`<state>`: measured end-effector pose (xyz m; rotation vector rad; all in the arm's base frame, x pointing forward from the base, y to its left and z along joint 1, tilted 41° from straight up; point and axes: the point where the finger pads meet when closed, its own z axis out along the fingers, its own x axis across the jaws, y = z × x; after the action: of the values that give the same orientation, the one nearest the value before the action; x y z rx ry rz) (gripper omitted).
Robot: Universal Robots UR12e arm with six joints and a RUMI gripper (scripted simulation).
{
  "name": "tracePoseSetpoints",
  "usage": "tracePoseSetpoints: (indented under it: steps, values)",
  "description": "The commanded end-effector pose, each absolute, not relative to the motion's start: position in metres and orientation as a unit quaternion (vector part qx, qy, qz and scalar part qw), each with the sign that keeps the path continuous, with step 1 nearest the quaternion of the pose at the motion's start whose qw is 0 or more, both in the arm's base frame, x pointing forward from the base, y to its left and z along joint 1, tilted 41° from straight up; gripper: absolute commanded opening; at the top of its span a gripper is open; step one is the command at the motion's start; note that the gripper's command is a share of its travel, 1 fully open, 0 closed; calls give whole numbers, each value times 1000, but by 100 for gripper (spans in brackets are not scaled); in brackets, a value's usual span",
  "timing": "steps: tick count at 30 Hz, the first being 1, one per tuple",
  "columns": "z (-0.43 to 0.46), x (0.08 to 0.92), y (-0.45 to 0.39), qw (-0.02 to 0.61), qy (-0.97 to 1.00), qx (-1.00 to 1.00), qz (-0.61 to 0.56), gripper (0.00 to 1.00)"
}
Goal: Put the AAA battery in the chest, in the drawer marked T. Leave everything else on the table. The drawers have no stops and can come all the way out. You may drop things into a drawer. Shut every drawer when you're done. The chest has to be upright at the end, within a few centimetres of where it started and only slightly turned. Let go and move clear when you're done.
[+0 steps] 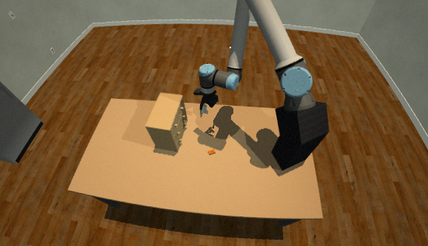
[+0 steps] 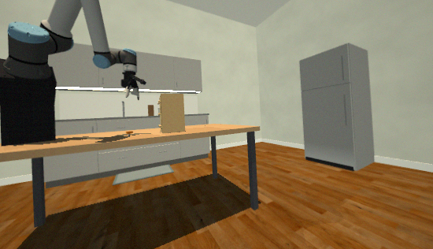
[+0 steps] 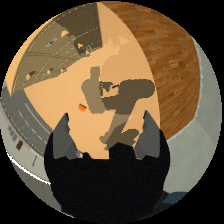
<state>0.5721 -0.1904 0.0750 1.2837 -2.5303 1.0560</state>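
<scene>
See the hand (image 1: 203,112) (image 2: 133,98) (image 3: 105,111) released, with fingers spread wide and nothing between. Hangs high above the far side of the surface (image 1: 233,188) (image 2: 220,129) (image 3: 55,95), to the right of the chest (image 1: 165,110) (image 2: 172,113) (image 3: 40,62), probably for room to turn and look before reaching down. Note the chest upright, left of centre, with knobs facing right, towards the arm: a sensible way round, likely, for pulling drawers straight out. Seems to have every drawer shut.

Find one small orange item (image 1: 211,152) (image 2: 129,132) (image 3: 82,107) lying on the surface, right of the chest and well apart from the hand. Could be the AAA battery, but too small to confirm. Calls next for a closer look, then a low, careful pinch.

As for writing, make out small greyish patches on the drawer fronts in the wrist view, possibly labels. Cannot read any letter there, nor pick out the T drawer. Cannot read a brand anywhere either. Needs reading before pulling, given drawers without stops.
</scene>
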Motion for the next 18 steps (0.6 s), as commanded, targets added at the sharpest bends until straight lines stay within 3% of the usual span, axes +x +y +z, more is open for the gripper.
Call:
tracePoseSetpoints:
  steps: [1,18]
  values:
    - [74,567,-189,79,-796,492,343,100]
    - [72,562,-185,115,-739,574,333,100]
